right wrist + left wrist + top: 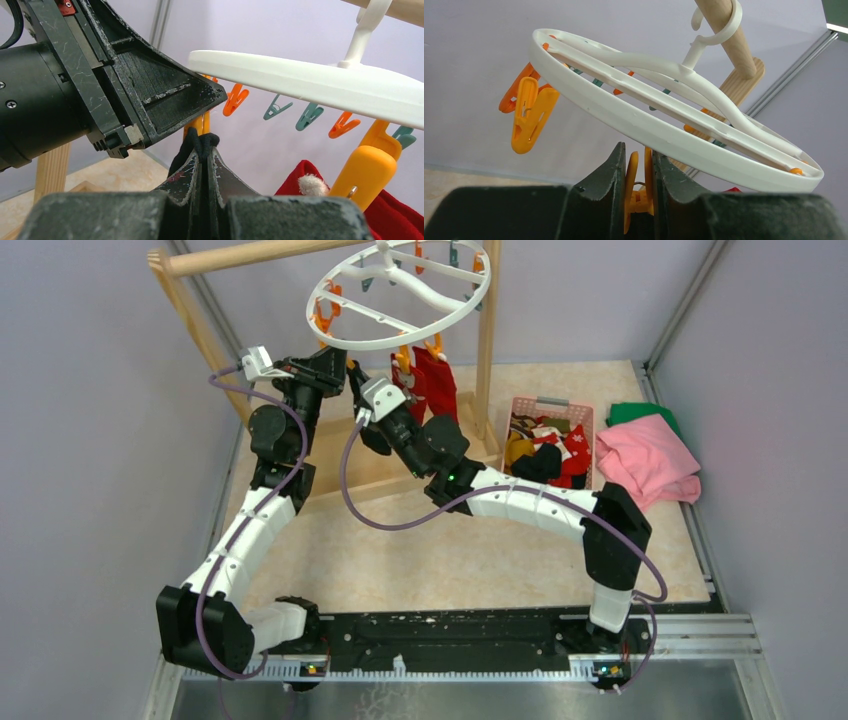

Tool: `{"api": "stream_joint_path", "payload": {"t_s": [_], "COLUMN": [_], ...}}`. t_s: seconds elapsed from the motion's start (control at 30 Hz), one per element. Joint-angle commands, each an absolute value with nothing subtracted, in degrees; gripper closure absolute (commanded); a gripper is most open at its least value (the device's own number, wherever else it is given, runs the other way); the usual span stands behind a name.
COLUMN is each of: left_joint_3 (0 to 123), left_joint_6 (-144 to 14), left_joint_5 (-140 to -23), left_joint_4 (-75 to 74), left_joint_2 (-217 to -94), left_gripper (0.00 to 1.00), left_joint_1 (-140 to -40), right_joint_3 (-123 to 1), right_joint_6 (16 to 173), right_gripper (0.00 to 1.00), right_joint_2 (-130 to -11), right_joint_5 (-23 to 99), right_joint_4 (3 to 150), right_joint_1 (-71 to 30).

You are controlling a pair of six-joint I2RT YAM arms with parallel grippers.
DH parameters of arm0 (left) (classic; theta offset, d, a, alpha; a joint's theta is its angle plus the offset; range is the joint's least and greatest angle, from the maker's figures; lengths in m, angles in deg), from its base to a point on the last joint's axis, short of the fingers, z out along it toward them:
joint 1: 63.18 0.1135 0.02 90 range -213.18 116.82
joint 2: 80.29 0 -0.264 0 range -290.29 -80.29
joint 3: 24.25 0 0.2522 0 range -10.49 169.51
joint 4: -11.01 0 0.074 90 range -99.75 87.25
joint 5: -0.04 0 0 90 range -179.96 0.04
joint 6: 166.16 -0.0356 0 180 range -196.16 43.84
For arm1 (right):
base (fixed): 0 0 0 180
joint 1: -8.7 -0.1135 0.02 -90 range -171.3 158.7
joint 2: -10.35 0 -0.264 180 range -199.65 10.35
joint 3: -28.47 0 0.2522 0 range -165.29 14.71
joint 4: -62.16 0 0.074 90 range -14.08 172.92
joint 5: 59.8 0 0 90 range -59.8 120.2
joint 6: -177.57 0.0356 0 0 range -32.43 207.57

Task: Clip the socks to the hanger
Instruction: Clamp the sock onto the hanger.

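Note:
The white round hanger (340, 335) hangs from the wooden bar, with orange and teal clips under its ring (649, 127). My left gripper (638, 152) is shut on an orange clip (636, 185), squeezing its handles just under the ring. My right gripper (205, 145) is shut on a black sock (182, 150) and holds the sock's top edge up at that clip's lower end, right below the left fingers (165, 95). In the top view both grippers (343, 358) (360, 378) meet under the ring's near-left side. A red sock (435, 380) hangs from a yellow-orange clip (367, 170).
A pink basket (550, 403) right of the rack holds more socks (545, 450). Folded pink (645, 460) and green (640, 412) cloths lie at the far right. The wooden rack's posts (200, 320) stand around the hanger, and purple walls close in the sides.

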State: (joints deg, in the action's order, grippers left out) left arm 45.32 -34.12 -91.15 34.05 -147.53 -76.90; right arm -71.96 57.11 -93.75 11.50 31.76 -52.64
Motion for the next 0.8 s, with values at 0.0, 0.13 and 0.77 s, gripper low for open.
{"api": "stream_joint_path", "payload": {"t_s": [0.0,0.13,0.77], "left_joint_3": [44.52,44.44,41.08], "left_joint_6": [-33.18,-32.98,-34.09], "left_joint_5": [-91.41,-91.19,-91.67], "left_joint_4": [30.29,30.34,31.57], "left_joint_2": [-148.12,-147.90,-143.26], "left_gripper": [0.98,0.86,0.28], "left_joint_1": [-77.45,-77.46,-77.49], "right_joint_3": [-74.15,-74.23,-73.52], "right_joint_6": [57.36,57.29,57.34], "right_gripper": [1.00,1.00,0.98], "right_joint_2": [-93.40,-93.42,-93.41], "right_joint_5": [11.98,11.41,9.67], "right_joint_4": [29.22,29.26,28.63], "right_joint_1": [-53.31,-53.34,-53.19]}}
